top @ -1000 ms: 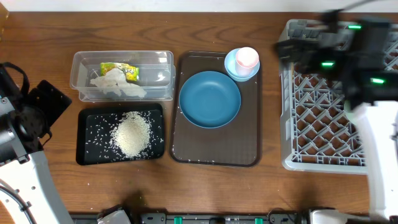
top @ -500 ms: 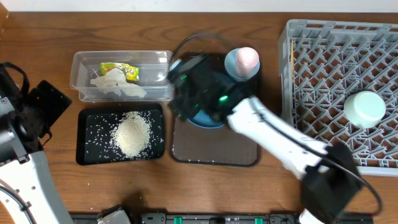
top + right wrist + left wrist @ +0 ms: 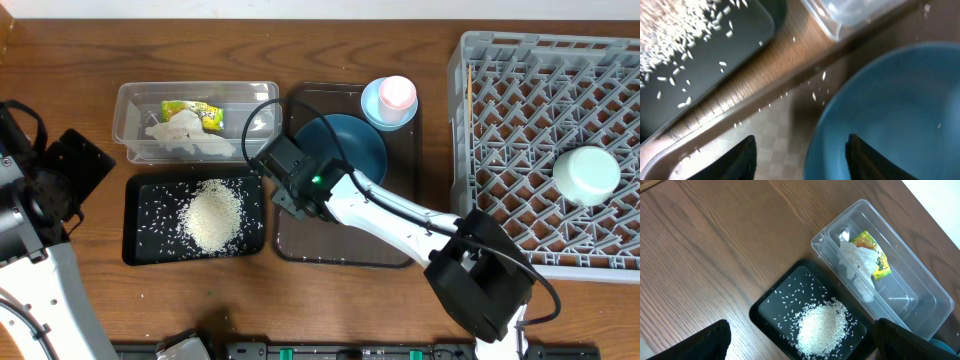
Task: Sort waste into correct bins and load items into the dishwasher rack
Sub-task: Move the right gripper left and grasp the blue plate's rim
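Right pincer (image 3: 801, 144) now farther left, over rim of upward-facing blue dish (image 3: 352, 140)

Prob. robot lab bench: wood table (image 3: 60, 60), robot arm (image 3: 400, 215), staged dishwasher rack (image 3: 520, 150).

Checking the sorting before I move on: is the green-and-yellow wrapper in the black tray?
No, the wrapper lies in the clear tub with the tissue; the black tray holds only rice.
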`<state>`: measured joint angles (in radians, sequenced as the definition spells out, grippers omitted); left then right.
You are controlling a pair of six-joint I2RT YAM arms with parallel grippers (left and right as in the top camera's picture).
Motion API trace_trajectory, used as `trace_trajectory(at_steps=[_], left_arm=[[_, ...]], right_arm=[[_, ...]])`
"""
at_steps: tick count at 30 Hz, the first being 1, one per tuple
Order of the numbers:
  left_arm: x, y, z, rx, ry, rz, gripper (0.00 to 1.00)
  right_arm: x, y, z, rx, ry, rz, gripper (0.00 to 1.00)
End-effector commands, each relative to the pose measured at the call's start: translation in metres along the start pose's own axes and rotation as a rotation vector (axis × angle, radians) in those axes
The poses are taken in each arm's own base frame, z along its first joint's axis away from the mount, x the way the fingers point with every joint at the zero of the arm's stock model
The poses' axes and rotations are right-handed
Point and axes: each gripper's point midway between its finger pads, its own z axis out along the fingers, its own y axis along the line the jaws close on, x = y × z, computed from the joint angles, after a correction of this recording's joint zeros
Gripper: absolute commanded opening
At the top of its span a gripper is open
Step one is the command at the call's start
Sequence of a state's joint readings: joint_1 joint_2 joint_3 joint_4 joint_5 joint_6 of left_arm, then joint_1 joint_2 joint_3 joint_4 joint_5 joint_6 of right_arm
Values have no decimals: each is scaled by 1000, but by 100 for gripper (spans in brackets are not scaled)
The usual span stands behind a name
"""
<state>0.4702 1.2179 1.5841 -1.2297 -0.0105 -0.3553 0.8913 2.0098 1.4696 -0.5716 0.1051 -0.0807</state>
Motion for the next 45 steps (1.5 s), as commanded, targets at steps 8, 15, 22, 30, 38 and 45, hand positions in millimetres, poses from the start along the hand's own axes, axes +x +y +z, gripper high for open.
trace_trajectory(at_steps=[8,15,22,30,38,45], left_arm=[[-2,2,0,-10,-7,-1,93],[-2,2,0,-10,-6,-1,93],[-2,2,0,-10,-6,-1,93],[-2,2,0,-9,-6,-1,93],[-2,2,0,-10,-6,-1,93],[-2,2,0,-10,-7,-1,93]], right_arm=[[37,5,27,10,146,54,50],[37,5,24,11,149,65,42],[22,2,9,13,106,78,22],[10,0,-10,14,68,137,11],[-9,-5,-51,8,-10,170,1],[-14,-9,-69,9,-40,176,8]])
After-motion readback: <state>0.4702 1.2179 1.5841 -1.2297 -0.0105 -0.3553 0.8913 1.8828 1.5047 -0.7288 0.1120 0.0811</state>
